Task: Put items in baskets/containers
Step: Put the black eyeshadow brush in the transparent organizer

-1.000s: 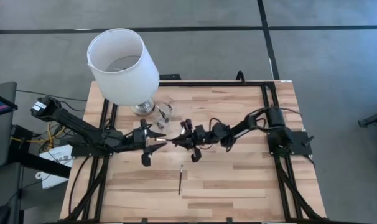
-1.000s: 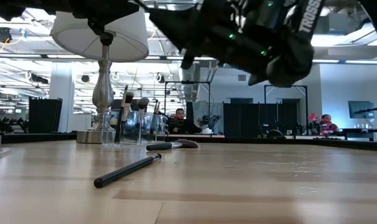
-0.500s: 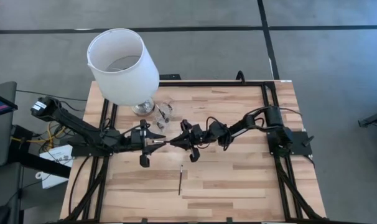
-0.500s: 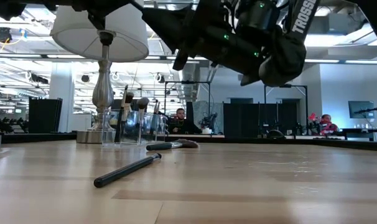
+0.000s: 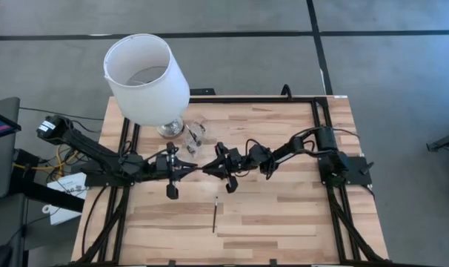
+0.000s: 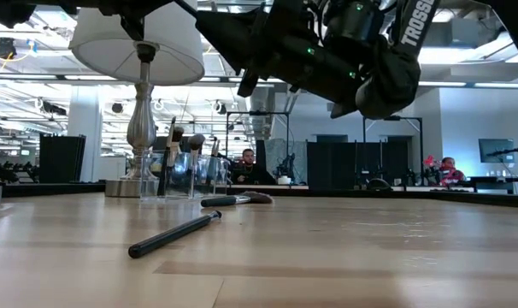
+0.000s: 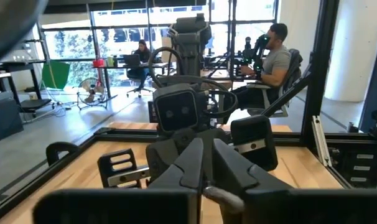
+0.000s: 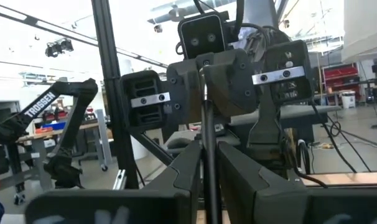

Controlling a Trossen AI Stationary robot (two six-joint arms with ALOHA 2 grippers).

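Black-handled brush [image 5: 195, 170] hung above mid-tabletop [image 5: 284, 215], pinched at opposite ends by the left hand [image 5: 181, 169] and right hand [image 5: 213, 170]. Another brush [image 5: 214, 217] lay loose; the clear cup [image 5: 195, 132] stood beside the lamp [image 5: 147, 78].

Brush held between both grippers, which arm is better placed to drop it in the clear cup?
Left, probably. The left gripper and right gripper both grip the brush mid-table, and the clear cup stands on the left arm's half, beside the lamp.
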